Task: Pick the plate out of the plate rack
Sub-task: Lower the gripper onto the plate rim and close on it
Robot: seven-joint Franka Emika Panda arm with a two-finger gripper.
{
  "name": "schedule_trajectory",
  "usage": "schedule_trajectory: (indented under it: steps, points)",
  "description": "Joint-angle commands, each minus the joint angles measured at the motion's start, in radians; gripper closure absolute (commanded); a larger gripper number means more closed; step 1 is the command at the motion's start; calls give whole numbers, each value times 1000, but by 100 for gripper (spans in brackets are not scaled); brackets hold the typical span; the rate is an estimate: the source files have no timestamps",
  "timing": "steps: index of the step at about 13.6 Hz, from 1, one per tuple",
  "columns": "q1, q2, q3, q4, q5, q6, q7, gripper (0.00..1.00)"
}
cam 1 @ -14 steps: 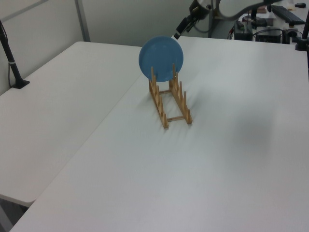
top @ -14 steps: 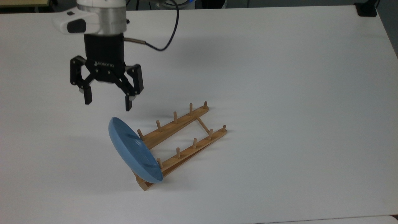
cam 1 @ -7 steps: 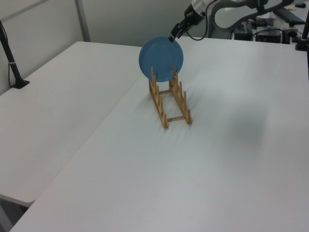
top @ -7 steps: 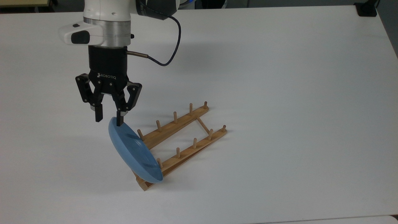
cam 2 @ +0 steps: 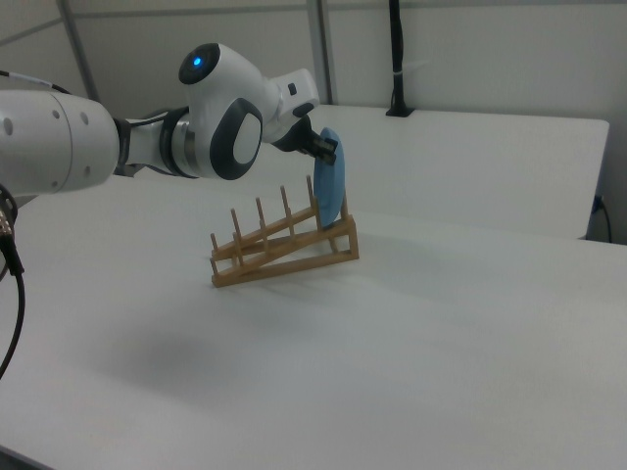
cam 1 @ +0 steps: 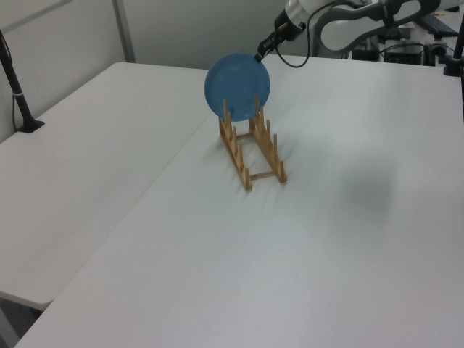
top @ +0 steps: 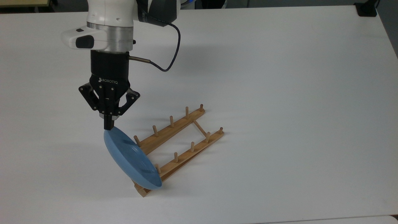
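The gripper (top: 108,127), fingers closed together, pinches the top rim of the plate (top: 130,158). The plate stands tilted in the end slot of the plate rack (top: 180,146), at the top view's left, on the white table (top: 279,93).

The white robot arm's black tool (cam 2: 326,149) is pinching the top rim of the round light-blue plate (cam 2: 329,189), which is standing upright in the light-brown wooden pegged rack (cam 2: 284,247) on the white counter (cam 2: 441,323).

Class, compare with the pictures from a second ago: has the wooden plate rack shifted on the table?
Yes. In the top view the plate rack has slid slightly, mostly toward the bottom of the picture, along with the plate, judged against the table's edges.
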Motion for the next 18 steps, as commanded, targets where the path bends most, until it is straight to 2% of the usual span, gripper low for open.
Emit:
schedule_trajectory:
  steps: [1,2,3,6,8,10,13,14,15,18]
  points:
    - [7,19,-5,10,-29,14,26,100]
    - [5,19,-5,11,-29,14,26,97]
    - [4,19,-5,11,-31,14,26,85]
    - [-1,19,-5,11,-38,14,26,24]
    - [-2,19,-6,11,-47,16,25,7]
    - [-2,37,-6,13,-83,16,26,3]
    - [2,101,-6,66,-104,31,26,4]
    - [4,112,-6,82,-104,36,26,12]
    - [1,115,-6,91,-101,36,26,32]
    - [-1,109,-6,94,-92,36,29,73]
